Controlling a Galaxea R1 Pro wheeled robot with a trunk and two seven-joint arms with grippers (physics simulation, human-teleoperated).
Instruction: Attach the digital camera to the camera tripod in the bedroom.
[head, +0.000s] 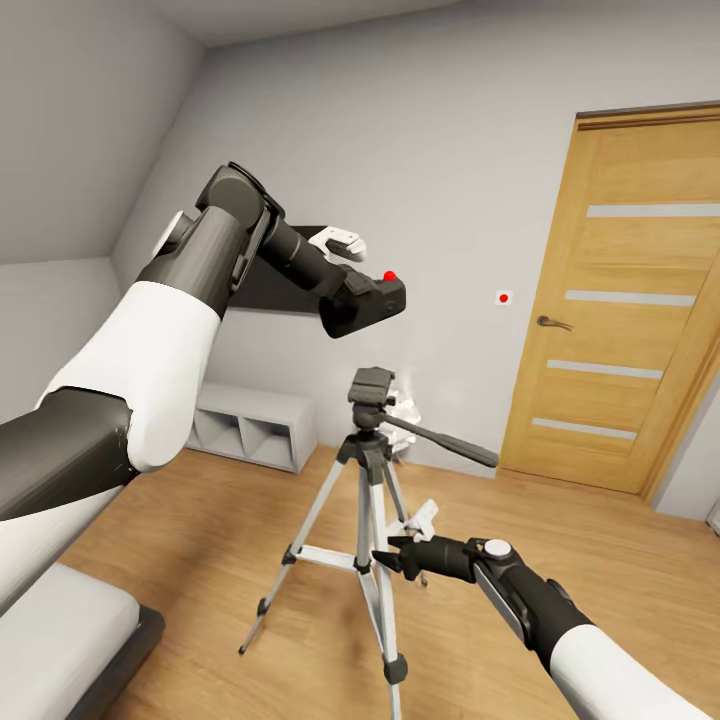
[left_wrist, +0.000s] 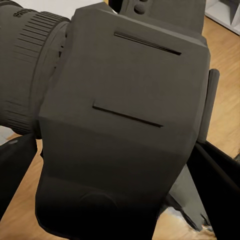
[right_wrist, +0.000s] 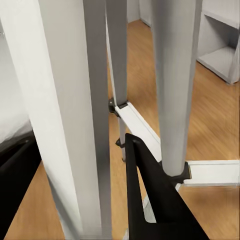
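Half the job is judged done: the digital camera (head: 372, 297) is pinched in the left pincer (head: 350, 285) above the camera tripod (head: 370, 480), whose leg is close to the right pincer (head: 392, 556), mounting remaining.

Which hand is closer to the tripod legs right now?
Right. The right hand is down at the tripod legs, a finger beside one; the left hand holds the camera above the tripod's head.

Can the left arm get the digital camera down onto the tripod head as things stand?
Probably yes. The left gripper holds the digital camera above the tripod head, with open air between them. The right gripper sits low at the legs, out of the path.
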